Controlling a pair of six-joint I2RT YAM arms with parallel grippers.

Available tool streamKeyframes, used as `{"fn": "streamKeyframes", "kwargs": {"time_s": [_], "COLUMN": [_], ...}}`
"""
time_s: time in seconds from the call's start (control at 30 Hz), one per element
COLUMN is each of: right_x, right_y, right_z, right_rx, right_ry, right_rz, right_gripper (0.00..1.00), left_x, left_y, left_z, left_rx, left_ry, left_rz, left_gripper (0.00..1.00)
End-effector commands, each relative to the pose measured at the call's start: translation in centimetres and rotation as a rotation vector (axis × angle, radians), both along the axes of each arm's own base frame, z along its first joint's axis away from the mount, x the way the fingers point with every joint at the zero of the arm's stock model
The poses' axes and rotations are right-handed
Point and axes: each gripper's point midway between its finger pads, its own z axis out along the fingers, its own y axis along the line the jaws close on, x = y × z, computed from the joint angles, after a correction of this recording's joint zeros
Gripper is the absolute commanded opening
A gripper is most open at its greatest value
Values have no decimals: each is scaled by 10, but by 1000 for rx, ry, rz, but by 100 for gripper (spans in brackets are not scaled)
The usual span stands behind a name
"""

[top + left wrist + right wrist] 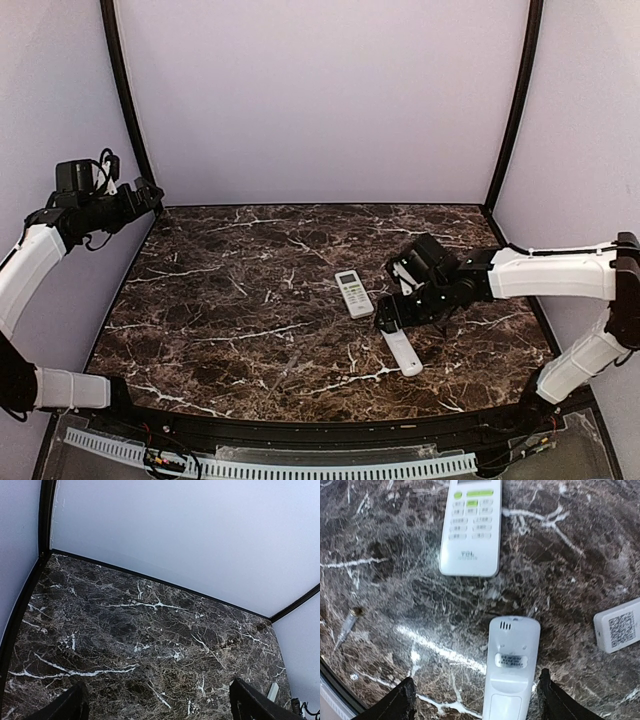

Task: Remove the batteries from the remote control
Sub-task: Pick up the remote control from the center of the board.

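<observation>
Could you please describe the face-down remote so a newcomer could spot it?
On the dark marble table, look by the right arm's black fingers. The slim white remote lies back-up, showing a label, unlike the white remote with green buttons.

We find two remotes on the worktop, right of its middle. The face-up remote lies farther back. The face-down remote lies nearer us and further right, apart from it. The right tool hangs over the face-down remote's far end, one finger to each side. In the right wrist view a tag lies to that remote's right. The left tool hangs at the far left corner, well apart.
</observation>
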Motion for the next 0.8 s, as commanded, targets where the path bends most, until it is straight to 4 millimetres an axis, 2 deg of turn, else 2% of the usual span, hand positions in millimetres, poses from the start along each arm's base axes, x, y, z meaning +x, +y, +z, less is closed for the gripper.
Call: {"fn": "streamKeyframes", "kwargs": {"time_s": [0.0, 0.13, 0.3, 0.5, 0.77], "right_x": [-18, -28, -31, -29, -29], "right_y": [-10, -9, -14, -14, -15], "right_z": [-20, -34, -49, -52, -57], "right_rx": [-90, -161, -234, -260, -286], "right_ry": [79, 86, 101, 89, 87], "right_rz": [-40, -22, -36, -34, -26], "right_gripper": [79, 78, 74, 71, 65], "left_x": [-4, -2, -1, 0, 0], "left_y": [-4, -9, -24, -35, -37], "left_z": [3, -2, -9, -14, -17], "left_rx": [11, 15, 19, 15, 10], "left_ry": [-27, -14, 6, 21, 33], "left_rz": [-33, -56, -108, -143, -148], "left_gripper": [97, 96, 96, 96, 96]}}
